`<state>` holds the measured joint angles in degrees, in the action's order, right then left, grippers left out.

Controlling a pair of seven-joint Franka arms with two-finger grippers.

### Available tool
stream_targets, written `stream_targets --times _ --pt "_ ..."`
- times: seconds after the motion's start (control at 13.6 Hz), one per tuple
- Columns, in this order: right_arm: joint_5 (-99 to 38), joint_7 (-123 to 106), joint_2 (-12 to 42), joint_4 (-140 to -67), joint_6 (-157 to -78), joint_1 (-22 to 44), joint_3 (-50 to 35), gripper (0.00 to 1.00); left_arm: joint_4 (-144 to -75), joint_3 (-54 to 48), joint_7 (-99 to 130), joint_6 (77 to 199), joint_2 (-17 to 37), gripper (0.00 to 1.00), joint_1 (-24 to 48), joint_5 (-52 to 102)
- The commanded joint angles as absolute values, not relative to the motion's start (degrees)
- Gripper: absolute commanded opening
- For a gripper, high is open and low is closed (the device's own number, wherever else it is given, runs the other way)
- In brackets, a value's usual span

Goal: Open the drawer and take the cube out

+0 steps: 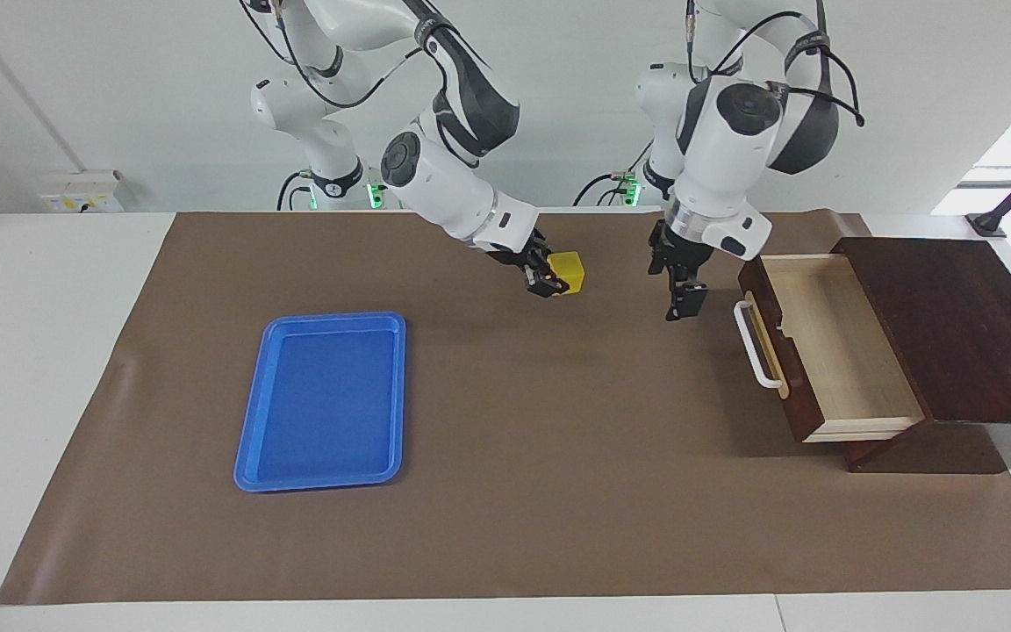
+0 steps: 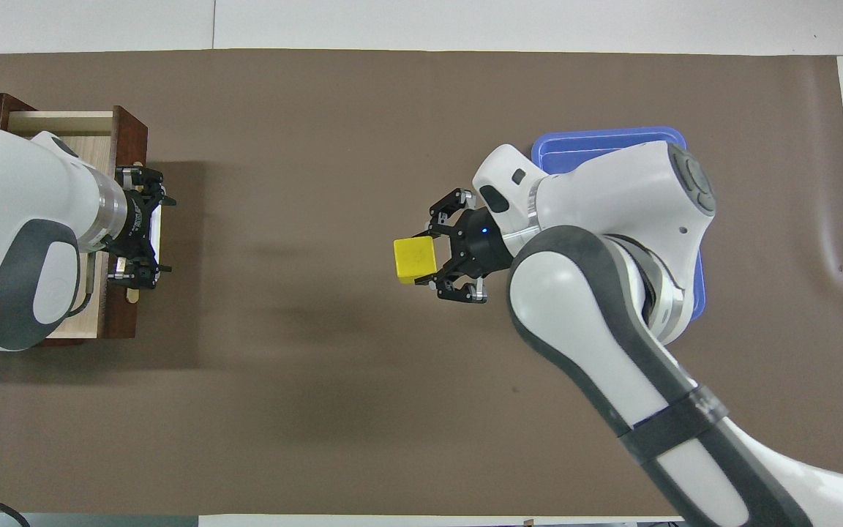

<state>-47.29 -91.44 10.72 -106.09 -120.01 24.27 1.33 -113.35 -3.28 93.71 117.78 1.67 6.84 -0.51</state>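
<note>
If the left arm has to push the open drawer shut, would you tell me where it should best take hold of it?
Best at the white bar handle on the front of the drawer. It stands off the panel, so fingers probably fit either side of the bar. Come from in front of the drawer, where the open left gripper hangs; the right gripper holds the cube.

Open brown mat on the desk point(image 1: 558, 456) between flat blue plastic tray point(image 1: 323, 401) and pulled-out dark reddish-brown wooden drawer point(image 1: 821, 342); blocked above by right gripper holding the yellow cube and by left gripper point(image 1: 679, 294) hanging just beside the drawer's white handle.
</note>
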Motion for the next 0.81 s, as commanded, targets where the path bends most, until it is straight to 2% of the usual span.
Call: stream_targets --times 0.0,0.29,0.73 --pt "-47.2 -94.0 10.3 -105.7 -115.3 18.6 1.0 0.00 -114.5 -4.0 87.4 122.3 2.3 1.00 3.3 -2.3" --pt "-44.6 -98.3 10.3 -106.4 -112.9 12.0 1.0 0.00 -114.3 -4.0 81.0 122.7 2.4 1.00 -2.4 -2.3" --pt "-43.4 -105.9 8.4 -112.2 -112.5 3.1 1.1 0.00 -112.4 -4.0 78.5 124.1 3.4 1.00 -9.2 -2.3"
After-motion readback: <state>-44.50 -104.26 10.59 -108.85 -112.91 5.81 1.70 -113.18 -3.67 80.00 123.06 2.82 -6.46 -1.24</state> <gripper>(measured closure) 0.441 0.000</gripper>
